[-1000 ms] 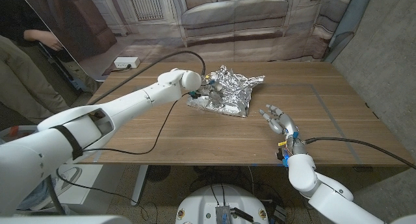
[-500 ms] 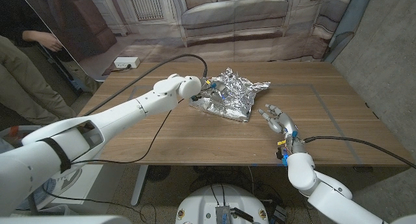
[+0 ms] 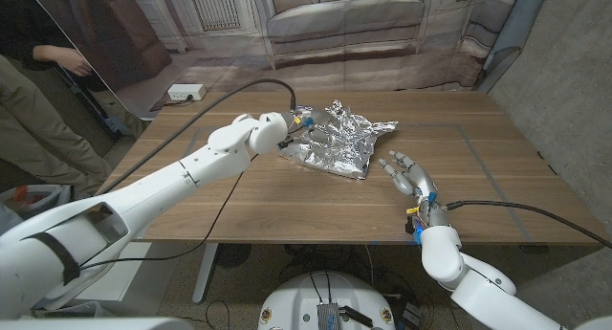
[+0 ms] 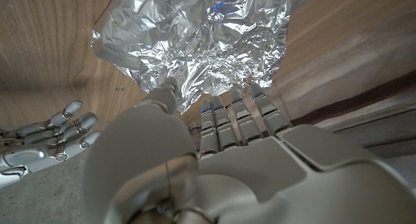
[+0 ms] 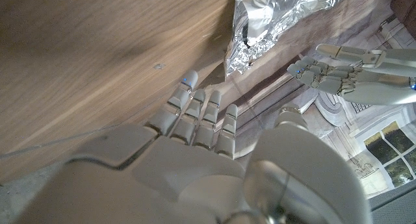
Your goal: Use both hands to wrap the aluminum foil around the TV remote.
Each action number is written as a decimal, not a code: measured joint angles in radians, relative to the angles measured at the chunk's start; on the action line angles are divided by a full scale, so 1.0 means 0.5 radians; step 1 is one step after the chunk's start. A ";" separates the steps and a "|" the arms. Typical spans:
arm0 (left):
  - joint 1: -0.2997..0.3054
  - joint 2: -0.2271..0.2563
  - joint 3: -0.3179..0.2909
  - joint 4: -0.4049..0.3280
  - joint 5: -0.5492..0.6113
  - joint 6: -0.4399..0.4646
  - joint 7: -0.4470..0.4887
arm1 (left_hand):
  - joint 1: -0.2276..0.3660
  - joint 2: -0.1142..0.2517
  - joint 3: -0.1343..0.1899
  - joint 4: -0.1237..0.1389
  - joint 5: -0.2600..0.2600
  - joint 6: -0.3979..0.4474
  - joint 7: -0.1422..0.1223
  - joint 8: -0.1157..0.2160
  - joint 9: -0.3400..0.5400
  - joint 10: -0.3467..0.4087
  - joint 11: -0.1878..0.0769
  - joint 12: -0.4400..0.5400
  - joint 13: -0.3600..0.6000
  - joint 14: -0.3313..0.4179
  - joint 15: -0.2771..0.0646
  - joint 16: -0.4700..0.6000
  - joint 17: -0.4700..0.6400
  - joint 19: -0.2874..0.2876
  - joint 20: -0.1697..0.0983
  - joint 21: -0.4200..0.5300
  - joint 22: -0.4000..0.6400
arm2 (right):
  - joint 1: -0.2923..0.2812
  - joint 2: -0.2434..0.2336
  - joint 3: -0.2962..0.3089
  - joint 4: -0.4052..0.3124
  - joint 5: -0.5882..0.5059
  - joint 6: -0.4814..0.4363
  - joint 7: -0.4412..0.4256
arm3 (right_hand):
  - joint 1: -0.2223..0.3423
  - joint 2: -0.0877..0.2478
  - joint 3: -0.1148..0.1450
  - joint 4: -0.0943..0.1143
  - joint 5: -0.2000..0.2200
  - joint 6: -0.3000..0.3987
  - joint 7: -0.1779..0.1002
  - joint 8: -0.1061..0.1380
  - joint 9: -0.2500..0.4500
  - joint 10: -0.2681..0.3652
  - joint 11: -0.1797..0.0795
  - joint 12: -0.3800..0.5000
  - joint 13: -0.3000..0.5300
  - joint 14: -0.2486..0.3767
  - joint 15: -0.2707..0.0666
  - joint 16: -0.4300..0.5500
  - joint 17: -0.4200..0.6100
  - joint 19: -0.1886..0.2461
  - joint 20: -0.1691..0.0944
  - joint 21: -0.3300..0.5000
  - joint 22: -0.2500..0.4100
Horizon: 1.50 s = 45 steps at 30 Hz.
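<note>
person: [image 3: 38, 91] stands off the table's far left corner, well left of the foil; an arm shows against a dark top.
white box: [image 3: 185, 92] on the table's far left corner, left of the foil.
my left hand: [image 3: 292, 129] at the foil's left edge, fingers apart and reaching to its near-left rim. in the left wrist view the fingertips [image 4: 237, 97] sit right at the crinkled edge; i cannot tell if they touch it, and nothing is gripped.
foil: [image 3: 337, 143] crumpled silver sheet lying on the table [image 3: 239, 201], toward the far middle, bunched up high at its centre.
tv remote: a dark strip shows at the foil's edge in the right wrist view; i cannot tell if it is the remote or only a shadowed fold.
my right hand: [image 3: 408, 174] right of the foil and nearer me, just apart from its corner, fingers spread, holding nothing.
</note>
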 measured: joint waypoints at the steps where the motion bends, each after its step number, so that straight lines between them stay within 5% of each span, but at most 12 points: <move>1: 0.031 0.020 -0.026 -0.025 0.000 0.000 0.000 | -0.001 -0.001 -0.006 0.002 0.000 -0.009 -0.005 0.000 0.000 -0.015 0.001 0.000 -0.006 -0.007 -0.005 0.000 -0.002 -0.006 -0.006 -0.006 -0.001 | 0.000 0.000 0.000 0.000 -0.019 0.011 -0.009 | 0.000 0.000 0.002 -0.002 0.000 -0.004 0.005 -0.002 0.000 -0.011 -0.005 -0.006 0.000 -0.006 0.002 0.000 0.000 -0.012 0.003 -0.010 -0.001; 10: 0.364 0.185 -0.280 -0.180 -0.065 -0.028 0.208 | 0.002 -0.045 -0.028 0.001 0.000 -0.069 -0.028 -0.015 -0.007 -0.044 -0.023 -0.010 -0.022 -0.043 -0.021 -0.012 -0.011 -0.044 -0.044 -0.025 -0.002 | 0.021 0.021 -0.092 -0.010 -0.263 0.063 -0.058 | 0.011 -0.011 0.011 -0.010 0.000 -0.021 0.001 -0.003 0.000 -0.055 -0.006 -0.022 0.000 -0.088 0.012 -0.008 -0.010 -0.122 0.000 -0.072 -0.006; 11: 0.381 0.193 -0.292 -0.186 -0.118 -0.059 0.356 | -0.003 -0.050 -0.031 -0.002 0.004 -0.085 -0.031 -0.015 -0.010 -0.044 -0.023 -0.010 -0.026 -0.043 -0.021 -0.012 -0.011 -0.039 -0.057 -0.025 -0.002 | 0.058 0.040 -0.158 -0.008 -0.275 0.063 -0.058 | 0.012 -0.012 0.016 -0.017 0.000 -0.028 -0.001 -0.003 0.000 -0.059 -0.002 -0.022 0.000 -0.100 0.011 -0.016 -0.011 -0.124 0.002 -0.074 -0.006; 16: 0.581 0.274 -0.414 -0.238 -0.140 -0.076 0.478 | -0.002 -0.050 -0.041 -0.013 0.008 -0.120 -0.044 -0.015 -0.010 -0.056 -0.034 -0.010 -0.043 -0.014 -0.051 -0.002 -0.020 0.012 -0.110 -0.013 -0.002 | 0.100 0.057 -0.219 -0.003 -0.449 0.014 -0.028 | 0.073 -0.018 0.042 -0.059 0.003 -0.043 -0.006 -0.003 0.000 -0.081 -0.010 -0.033 0.000 -0.117 0.004 -0.022 -0.011 -0.159 0.000 -0.099 -0.006; 21: 0.715 0.323 -0.483 -0.264 -0.146 -0.088 0.630 | 0.016 -0.068 -0.046 -0.030 0.015 -0.179 -0.043 -0.030 -0.010 -0.083 -0.054 -0.010 -0.055 -0.045 -0.062 0.000 -0.020 0.021 -0.101 -0.011 -0.001 | 0.177 0.083 -0.314 0.001 -0.596 -0.077 0.041 | 0.167 -0.014 0.080 -0.118 0.008 -0.063 -0.013 -0.003 0.000 -0.099 -0.012 -0.033 0.000 -0.142 0.001 -0.022 -0.020 -0.187 -0.001 -0.124 -0.006; 28: 0.867 0.357 -0.548 -0.218 -0.089 -0.089 0.864 | 0.017 -0.069 -0.044 -0.043 0.015 -0.191 -0.044 -0.030 -0.010 -0.084 -0.057 -0.010 -0.065 -0.044 -0.069 -0.012 -0.029 0.010 -0.112 -0.011 -0.001 | 0.325 0.143 -0.473 0.028 -0.816 -0.248 0.155 | 0.211 -0.027 0.085 -0.140 0.008 -0.091 -0.019 -0.003 0.000 -0.141 -0.020 -0.048 0.000 -0.198 0.016 -0.022 -0.020 -0.230 0.016 -0.150 -0.005; 37: 0.926 0.359 -0.561 -0.107 -0.019 -0.135 1.074 | 0.037 -0.089 -0.041 -0.051 0.015 -0.158 -0.077 -0.018 -0.019 -0.055 -0.085 -0.001 -0.077 -0.031 -0.082 0.000 -0.029 0.020 -0.123 -0.011 -0.001 | 0.531 0.206 -0.670 0.099 -1.073 -0.469 0.340 | 0.219 -0.034 0.085 -0.140 0.008 -0.103 -0.010 -0.003 0.004 -0.182 -0.012 -0.055 0.000 -0.229 0.017 -0.022 -0.019 -0.257 0.022 -0.178 -0.005; 44: 0.884 0.334 -0.510 -0.047 -0.005 -0.139 1.077 | 0.037 -0.089 -0.048 -0.061 0.023 -0.169 -0.088 -0.018 -0.019 -0.071 -0.099 -0.001 -0.084 -0.034 -0.084 0.000 -0.029 0.010 -0.133 -0.024 -0.001 | 0.565 0.215 -0.700 0.114 -1.211 -0.614 0.473 | 0.303 -0.034 0.107 -0.179 0.008 -0.125 -0.032 -0.003 0.004 -0.202 -0.031 -0.055 0.000 -0.246 0.013 -0.022 -0.019 -0.257 0.022 -0.190 -0.005; 45: 0.862 0.326 -0.493 -0.034 0.038 -0.147 1.025 | 0.038 -0.089 -0.043 -0.066 0.023 -0.177 -0.094 -0.018 -0.019 -0.097 -0.100 -0.005 -0.091 -0.044 -0.092 0.000 -0.029 0.002 -0.141 -0.025 -0.001 | 0.658 0.244 -0.784 0.155 -1.236 -0.647 0.503 | 0.307 -0.039 0.107 -0.179 0.008 -0.129 -0.036 -0.003 0.004 -0.202 -0.031 -0.055 0.000 -0.245 0.013 -0.022 -0.019 -0.257 0.022 -0.190 -0.005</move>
